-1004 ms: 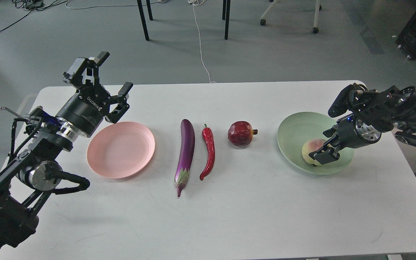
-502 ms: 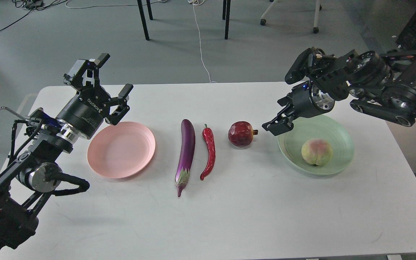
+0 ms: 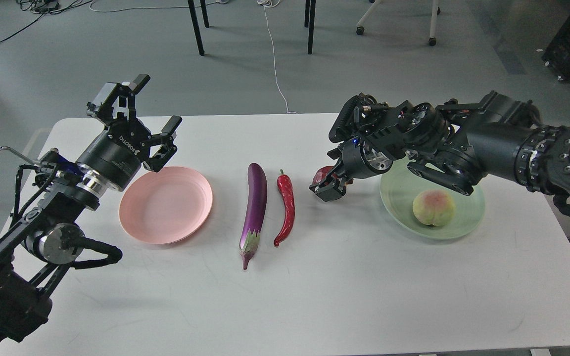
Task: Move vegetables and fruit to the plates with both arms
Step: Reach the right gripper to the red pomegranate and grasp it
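Observation:
The purple eggplant [image 3: 255, 207] and the red chili pepper [image 3: 286, 207] lie side by side at the table's middle. The pink plate [image 3: 166, 205] is empty at the left. The peach [image 3: 433, 207] sits in the green plate [image 3: 468, 225] at the right. My right gripper [image 3: 328, 191] is down over the pomegranate [image 3: 321, 174] and hides most of it; its fingers blend into one dark shape. My left gripper [image 3: 156, 103] is open and empty, raised behind the pink plate's far left edge.
The white table [image 3: 314, 296] has its rounded back edge just behind my arms. Chair legs and cables are on the grey floor beyond. My right forearm [image 3: 488, 148] crosses over the back of the green plate.
My right gripper let go of the peach in the green plate, rose, swung left and came down over the pomegranate. The left arm has stayed still.

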